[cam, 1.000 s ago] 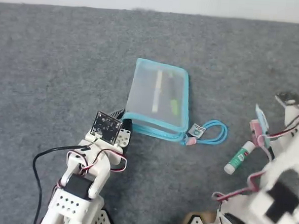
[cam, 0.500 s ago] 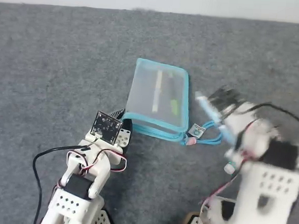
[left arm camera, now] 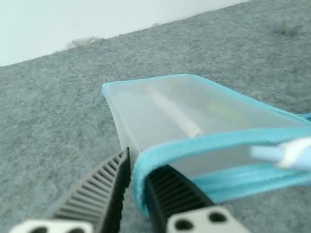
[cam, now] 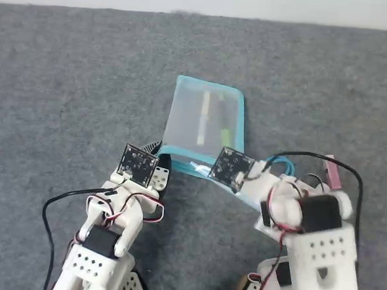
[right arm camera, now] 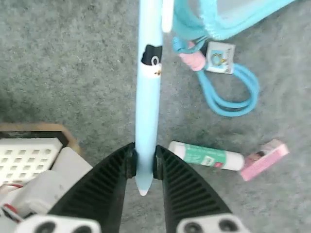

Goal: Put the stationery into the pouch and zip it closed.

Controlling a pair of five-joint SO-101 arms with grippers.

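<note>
The translucent pouch point(cam: 205, 123) with its blue zipper edge lies at mid-table, a white pen and a green item inside. My left gripper point(left arm camera: 138, 167) is shut on the pouch's near zipper edge point(left arm camera: 146, 165) at its left corner point(cam: 161, 157). My right gripper point(right arm camera: 144, 158) is shut on a light blue pen point(right arm camera: 148, 97), whose far end point(cam: 197, 165) lies at the pouch's open mouth point(left arm camera: 286, 153). A glue stick point(right arm camera: 206, 155) and a pink eraser point(right arm camera: 265, 159) lie on the carpet beside the right arm.
The pouch's blue cord loop point(right arm camera: 228, 92) and zipper tag point(right arm camera: 218, 57) trail to the right of the opening. In the high view, the pink eraser point(cam: 332, 172) lies by the right arm. Grey carpet point(cam: 73, 78) covers the table; a white wall runs behind.
The right arm has swung from the right edge leftwards, carrying the blue pen to the pouch's mouth. The left arm has kept still on the pouch's corner.
</note>
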